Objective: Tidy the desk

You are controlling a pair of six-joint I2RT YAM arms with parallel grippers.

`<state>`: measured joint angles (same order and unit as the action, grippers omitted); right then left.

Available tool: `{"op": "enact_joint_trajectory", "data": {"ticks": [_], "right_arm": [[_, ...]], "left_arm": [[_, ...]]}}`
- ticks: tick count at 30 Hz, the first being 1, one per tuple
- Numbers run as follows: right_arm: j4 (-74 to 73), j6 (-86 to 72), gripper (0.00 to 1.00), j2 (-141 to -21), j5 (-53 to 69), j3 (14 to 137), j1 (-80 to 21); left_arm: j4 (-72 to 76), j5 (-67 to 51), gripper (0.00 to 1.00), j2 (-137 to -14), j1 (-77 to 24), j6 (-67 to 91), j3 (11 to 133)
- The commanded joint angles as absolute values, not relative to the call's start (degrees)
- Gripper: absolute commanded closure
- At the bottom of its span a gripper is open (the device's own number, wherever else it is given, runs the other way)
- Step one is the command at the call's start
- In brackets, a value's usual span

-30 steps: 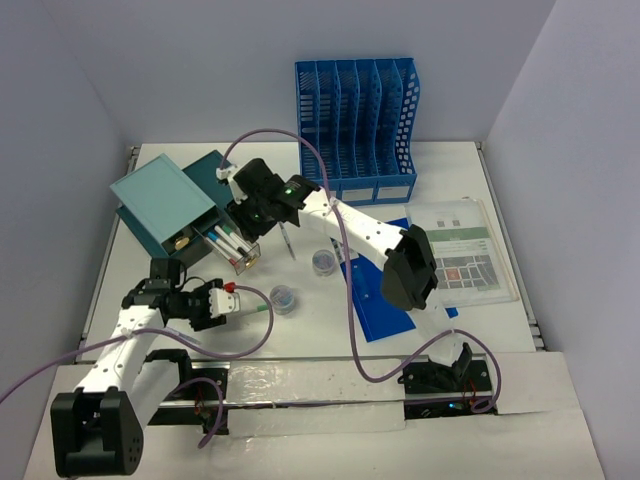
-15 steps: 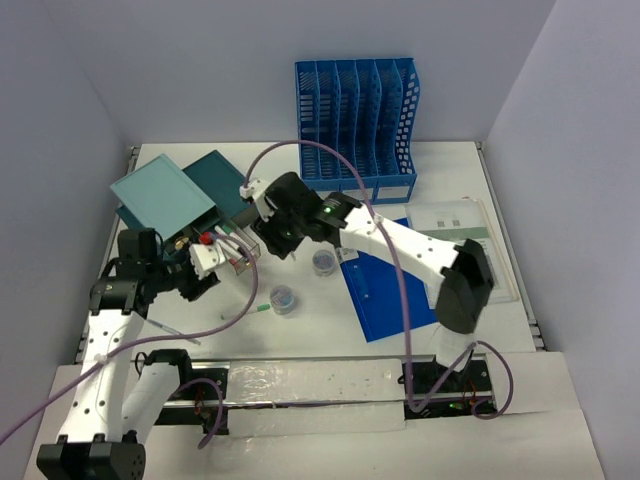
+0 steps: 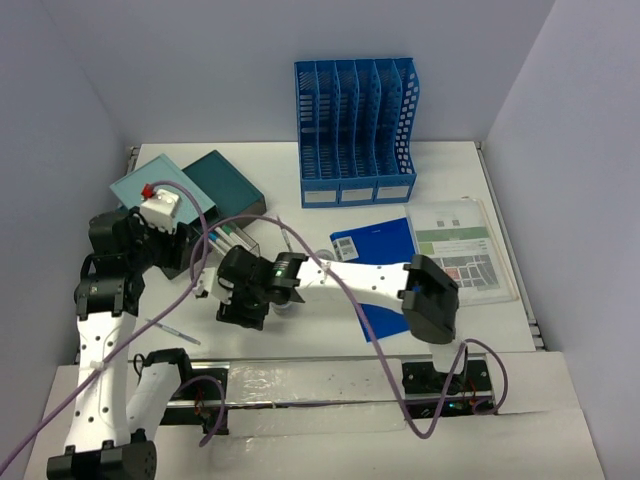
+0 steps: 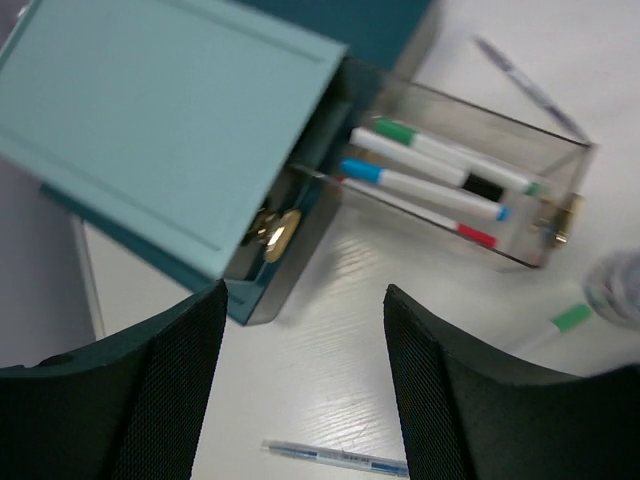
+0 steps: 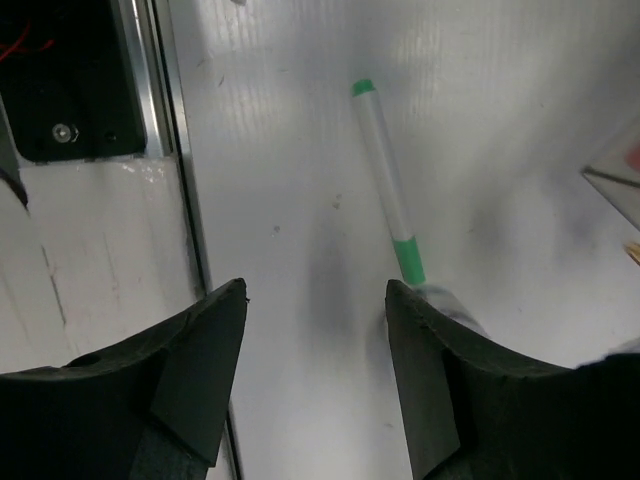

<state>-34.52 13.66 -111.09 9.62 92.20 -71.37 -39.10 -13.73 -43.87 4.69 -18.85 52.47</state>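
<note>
The left gripper point(image 4: 303, 300) now sits up beside the teal drawer box point(image 4: 170, 120), no longer low over the desk point(image 3: 450, 180). The right gripper point(image 5: 315, 290) is off the clear tray point(image 4: 480, 120) and now hangs over the green marker point(image 5: 388, 200).

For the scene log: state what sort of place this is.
Probably a staged office workspace in a robot test cell: blue file rack, markers in a drawer, plain walls around the desk.

You're in a lab test cell staged as an office: a white tabletop point(image 3: 450, 170) boxed in by plain lavender walls point(image 3: 200, 70), a blue file rack point(image 3: 355, 120) well beyond the right claw point(image 5: 312, 290), and a marker drawer point(image 4: 455, 120) just ahead of the left claw point(image 4: 305, 290).
</note>
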Motion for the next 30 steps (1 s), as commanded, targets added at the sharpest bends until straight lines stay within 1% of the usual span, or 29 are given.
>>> {"op": "enact_joint_trajectory", "data": {"ticks": [1, 5, 8, 15, 18, 20, 22, 24, 28, 29, 30], "right_arm": [[-35.13, 13.25, 0.29, -115.09, 7.16, 98.25, -71.79], [-37.95, 12.83, 0.25, -121.22, 4.4, 103.56, -71.68], [-38.4, 12.63, 0.25, -124.07, 4.47, 106.01, -71.64], [-35.26, 10.73, 0.25, -126.91, 4.23, 104.33, -71.63], [-35.24, 10.37, 0.25, -127.88, 0.47, 104.68, -71.63], [-35.52, 10.74, 0.25, -128.76, 0.34, 105.21, -71.6], [-37.15, 11.17, 0.27, -129.86, 0.72, 106.14, -71.55], [-38.33, 11.24, 0.3, -130.86, 1.07, 106.4, -71.56], [-38.39, 11.2, 0.34, -130.75, 2.16, 101.99, -71.75], [-38.52, 10.91, 0.36, -130.67, 2.42, 100.3, -71.78], [-38.54, 10.62, 0.4, -130.58, 2.61, 99.57, -71.72]], "left_arm": [[-35.4, -9.76, 0.29, -44.38, 8.24, -13.62, 53.68], [-35.11, -11.27, 0.29, -44.38, 10.78, -13.54, 53.4], [-35.43, -12.3, 0.29, -44.48, 11.52, -13.89, 53.44], [-35.24, -12.56, 0.3, -45.08, 12.55, -13.88, 53.61], [-35.33, -13.18, 0.3, -45.44, 13.27, -14.15, 53.79], [-36.28, -13.63, 0.3, -46.06, 13.27, -14.66, 54.55], [-37.55, -14.52, 0.32, -46.98, 13.35, -15.21, 55.58], [-38.15, -14.86, 0.33, -48.24, 13.27, -15.3, 56.61], [-38.04, -15.21, 0.34, -47.67, 13.31, -15.63, 56.16], [-37.86, -15.15, 0.34, -47.18, 13.36, -15.73, 55.8], [-37.75, -14.9, 0.34, -47.09, 13.36, -15.73, 55.51]]}}
